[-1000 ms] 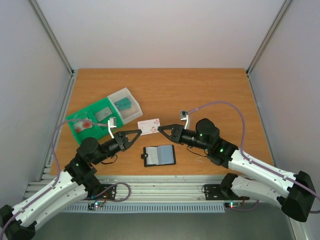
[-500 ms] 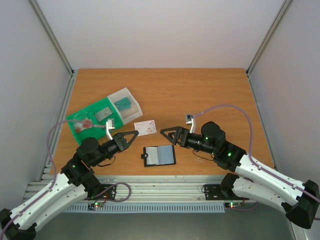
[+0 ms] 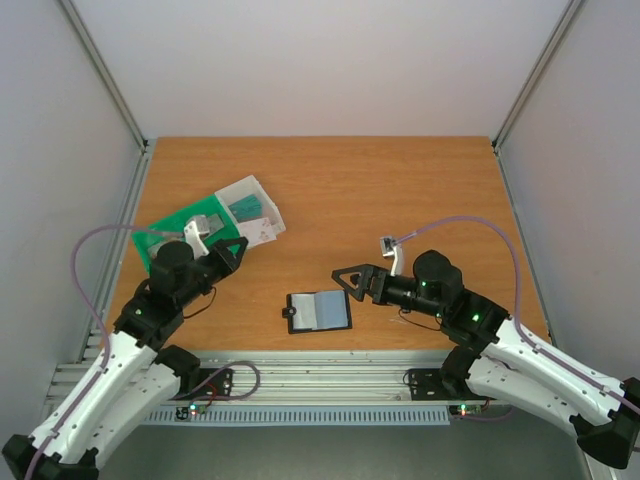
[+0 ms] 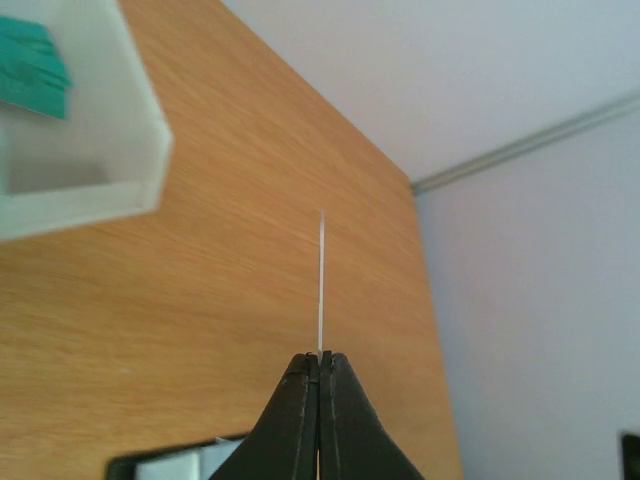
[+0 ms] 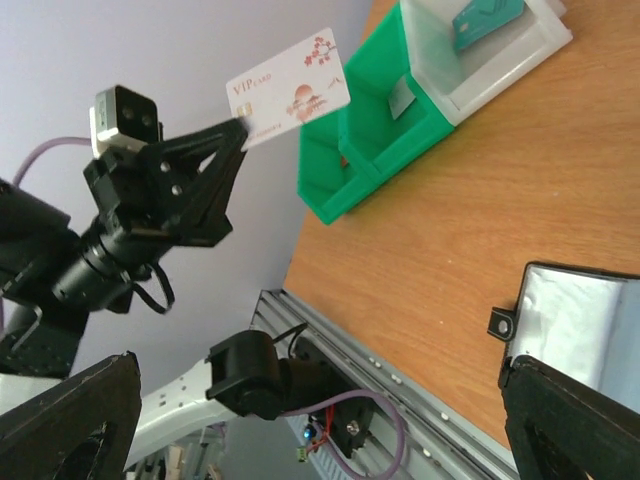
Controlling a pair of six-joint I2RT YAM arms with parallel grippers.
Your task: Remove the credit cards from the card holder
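The black card holder (image 3: 318, 312) lies open on the table, its greyish-blue inside up; it also shows as card holder (image 5: 585, 320) in the right wrist view. My left gripper (image 3: 238, 250) is shut on a white credit card (image 3: 262, 231) with pink blossoms, holding it in the air beside the tray. That card (image 5: 290, 90) faces the right wrist camera, and the left wrist view sees the card (image 4: 321, 280) edge-on between the shut left gripper (image 4: 320, 356). My right gripper (image 3: 343, 285) stands open and empty just right of the holder; its fingers (image 5: 70, 420) frame the right wrist view.
A green-and-white sorting tray (image 3: 170, 222) stands at the left of the table, with teal cards (image 3: 248, 207) in its white compartment (image 5: 500, 70). The metal rail (image 3: 320, 372) runs along the near edge. Grey walls close in both sides.
My right gripper let go of the white card, opened wide and drew back to the right. My left gripper, shut on the card, carried it down and left to the tray.
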